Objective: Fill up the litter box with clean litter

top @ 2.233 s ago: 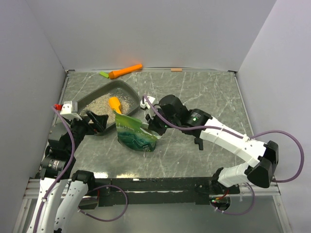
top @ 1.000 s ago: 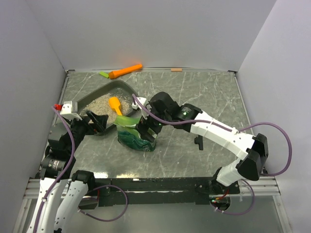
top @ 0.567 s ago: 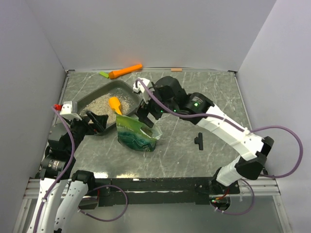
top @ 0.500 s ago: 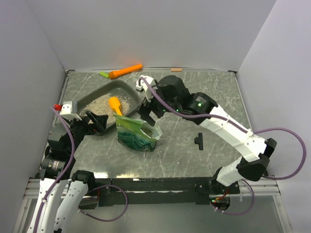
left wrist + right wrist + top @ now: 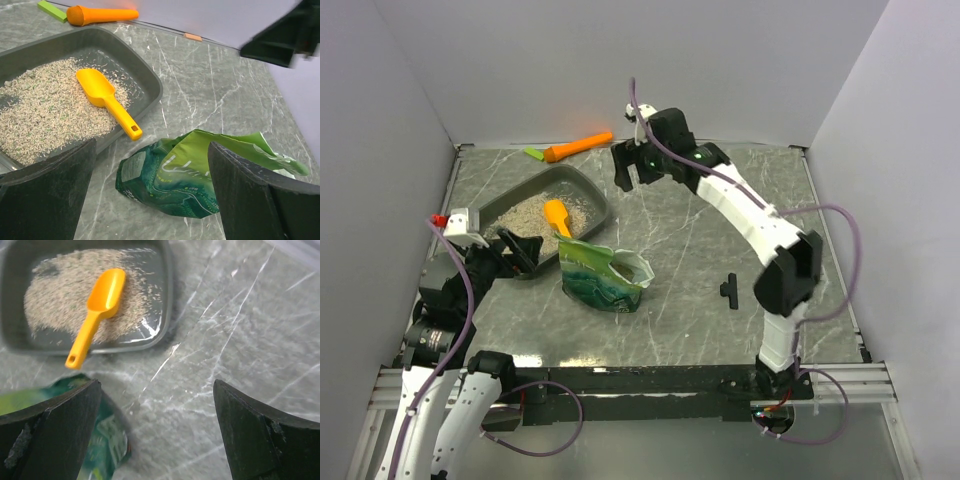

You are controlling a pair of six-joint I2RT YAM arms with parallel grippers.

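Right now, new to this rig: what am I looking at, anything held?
Two robot arms bolted at the near edge of a table. The wide picture is from a fixed camera above and behind them; the other two from a camera on each wrist, the dark shapes at the sides being that arm's fingers. On it: a grey litter box with litter and an orange scoop in it, a green bag beside it, an orange carrot-shaped item behind. The left pincer and right pincer are open, holding nothing.

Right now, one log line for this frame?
left gripper: open, empty, by litter box | right gripper: open, empty, over table | box: litter layer, orange scoop on it | green bag: open, beside box
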